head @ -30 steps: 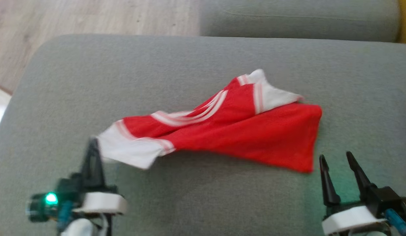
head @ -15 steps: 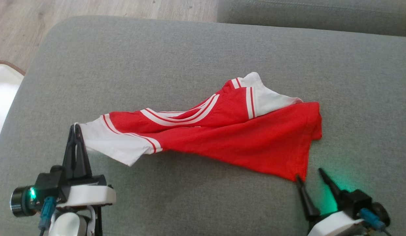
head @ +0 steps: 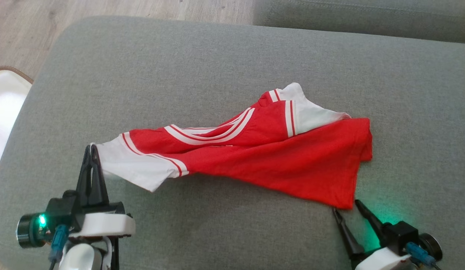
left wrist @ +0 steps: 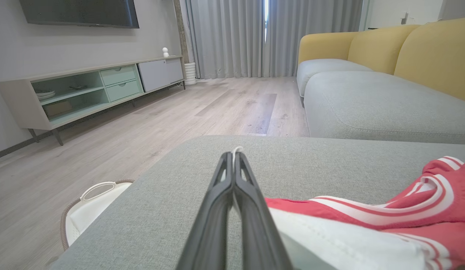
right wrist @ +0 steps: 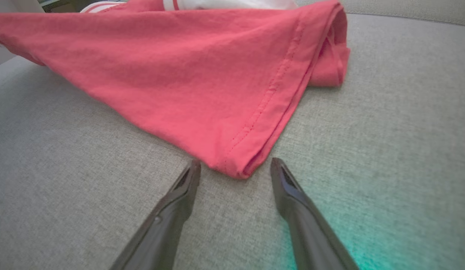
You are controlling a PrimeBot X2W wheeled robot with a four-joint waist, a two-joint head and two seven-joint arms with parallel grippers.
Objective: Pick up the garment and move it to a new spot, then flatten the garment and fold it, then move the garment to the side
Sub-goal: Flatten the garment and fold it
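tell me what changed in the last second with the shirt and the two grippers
The right gripper slid in toward the garment, and its open fingers now flank the near red corner, not yet closed on it. The head view itself also shifted. Unchanged: the left gripper stays shut on the white sleeve, and the garment lies stretched across the grey cushion.

Two grippers: the left gripper (head: 90, 147) and the right gripper (head: 345, 206). One garment (head: 270, 157) stretches between them. One basket (left wrist: 90, 210) sits left of the left gripper.
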